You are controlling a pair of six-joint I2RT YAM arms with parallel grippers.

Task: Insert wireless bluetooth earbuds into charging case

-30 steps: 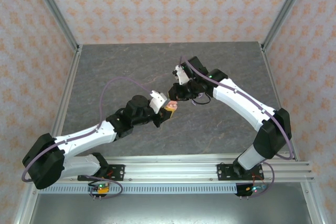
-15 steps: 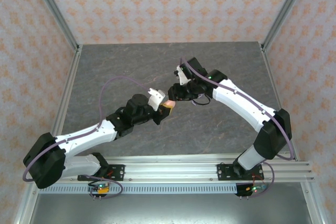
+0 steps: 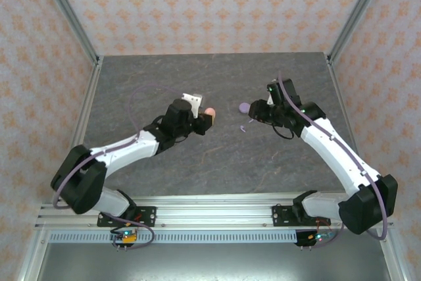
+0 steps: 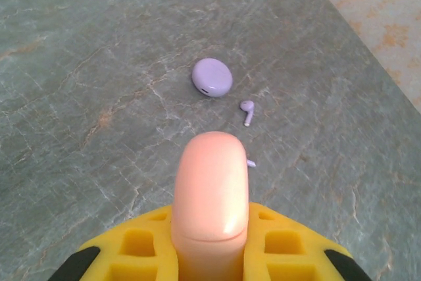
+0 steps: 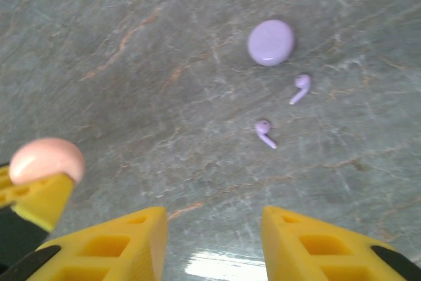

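Ahead of the right tool (image 5: 214,220), two lilac earbuds (image 5: 264,130) lie untouched.

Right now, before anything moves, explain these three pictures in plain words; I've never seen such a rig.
These are two robot arms bolted at one edge of a grey table. One picture looks down from above; the other two come from a camera on each wrist, so the yellow fingers there are that arm's own. The left gripper is clamped on a salmon-pink round case. The right gripper stands open, holding nothing. On the table lie a closed lilac case, one lilac earbud beside it, and a second lilac earbud a little apart.
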